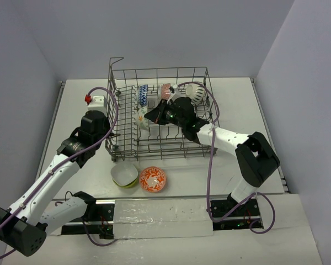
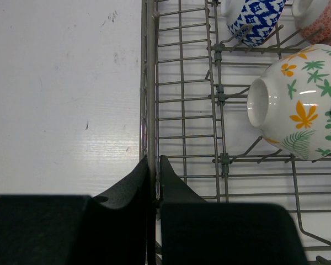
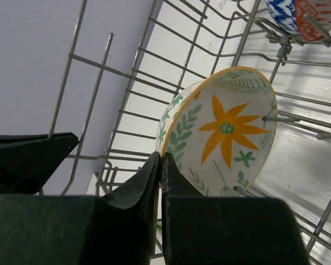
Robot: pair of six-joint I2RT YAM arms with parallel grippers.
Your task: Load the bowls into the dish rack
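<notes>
Where the white table bears it, the dish rack stands toward the far side.

Left gripper: jaws together, clamped on the rack's left rim wire.

Right gripper: pinched on the rim of the yellow-floral bowl, which stands on edge among the tines near the rack's left side.

Blue-white bowl, red-patterned bowl, white dark-marked bowl: in the rack's back row.

Lime-green bowl, red-orange bowl: side by side on the table in front of the rack.

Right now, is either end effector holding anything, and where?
Right end effector: yellow-floral bowl, by its rim. Left end effector: dish rack, by its side wire.
</notes>
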